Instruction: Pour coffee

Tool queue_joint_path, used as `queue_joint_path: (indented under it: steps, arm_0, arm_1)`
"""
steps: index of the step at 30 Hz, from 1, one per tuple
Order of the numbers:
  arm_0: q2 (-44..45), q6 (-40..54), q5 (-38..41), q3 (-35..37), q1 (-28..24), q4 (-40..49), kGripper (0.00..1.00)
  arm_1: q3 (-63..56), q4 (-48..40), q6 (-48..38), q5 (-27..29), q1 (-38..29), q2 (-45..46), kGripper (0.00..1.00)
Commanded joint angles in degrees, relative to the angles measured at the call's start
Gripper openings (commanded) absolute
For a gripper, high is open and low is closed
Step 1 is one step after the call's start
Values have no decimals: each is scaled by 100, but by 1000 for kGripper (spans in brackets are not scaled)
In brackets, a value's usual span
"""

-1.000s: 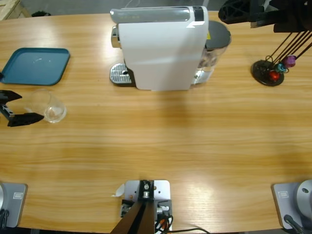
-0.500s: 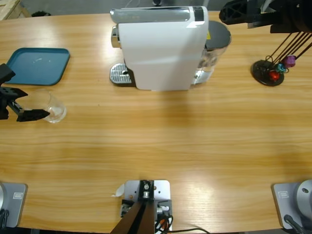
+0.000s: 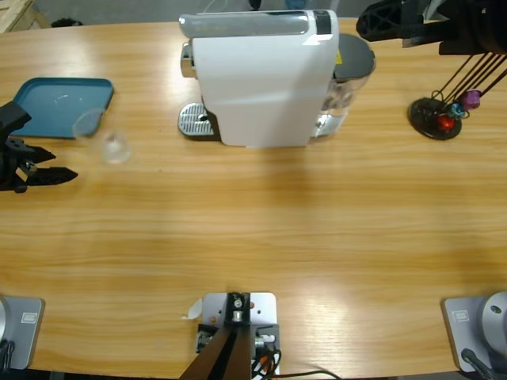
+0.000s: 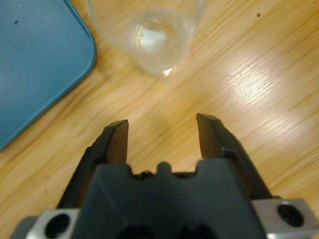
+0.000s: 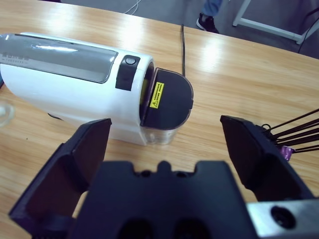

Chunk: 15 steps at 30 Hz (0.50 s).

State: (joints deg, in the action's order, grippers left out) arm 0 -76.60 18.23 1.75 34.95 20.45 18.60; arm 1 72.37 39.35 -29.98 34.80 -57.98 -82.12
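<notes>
High view: the left gripper (image 3: pixel 67 176), jaws spread and empty, sits apart from the clear glass (image 3: pixel 107 138) just beside the blue tray (image 3: pixel 47 111); no coffee shows, and a misjudged approach could topple the glass.

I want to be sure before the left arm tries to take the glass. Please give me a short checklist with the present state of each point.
1. Left gripper open: ok, jaws stand apart with nothing between them.
2. Glass within the jaws: not ok, it stands on the table ahead of the jaws, apart from them.
3. Glass upright: ok, in the high view it stands upright.
4. Coffee in the glass: cannot tell, it looks clear.
5. Glass under the coffee machine spout: not ok, it lies well to the side.
6. Right gripper out of the way: ok, open above the machine.
</notes>
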Motion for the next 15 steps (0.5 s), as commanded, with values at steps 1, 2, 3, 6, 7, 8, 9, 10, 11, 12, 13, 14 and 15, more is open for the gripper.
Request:
queue_joint_path:
  steps: [1,2,3,6,7,8,9,10,11,12,13,14,15]
  arm_0:
    - [-165,80,162,-197,-41,-111,632]
    - [-127,77,169,-196,-41,-111,796]
    - [-72,59,182,-173,-41,-111,919]
    - [223,-565,175,-108,-43,-331,996]
    - [246,-639,203,-111,-48,-447,996]
    - [206,-639,238,-106,-48,-592,996]
    - [126,-661,254,-99,-50,-779,996]
    - [-4,-707,254,-92,-50,-974,996]
    - [-188,-748,262,-74,-50,-1146,996]
    - [-394,-784,326,-39,-48,-1289,996]
    - [-603,-795,428,10,-41,-1424,996]
    - [-793,-795,482,54,-38,-1565,996]
    - [-981,-804,484,80,-22,-1726,996]
  arm_1:
    - [-197,-100,53,9,58,-143,1000]
    - [-202,-98,53,9,58,-129,1000]
    - [-216,-96,53,9,58,-120,1000]
    - [-276,-95,53,9,58,-90,1000]
    - [-295,-100,53,6,58,-90,1000]
    - [-304,-102,55,-6,58,-94,1000]
    - [-304,-96,55,-13,58,-94,1000]
    - [-292,-95,57,-17,58,-99,1000]
    - [-273,-95,62,-26,58,-102,1000]
    - [-253,-95,62,-43,58,-109,1000]
    - [-243,-93,66,-61,58,-118,1000]
    - [-227,-86,73,-70,58,-131,1000]
    - [-218,-82,80,-75,58,-143,1000]
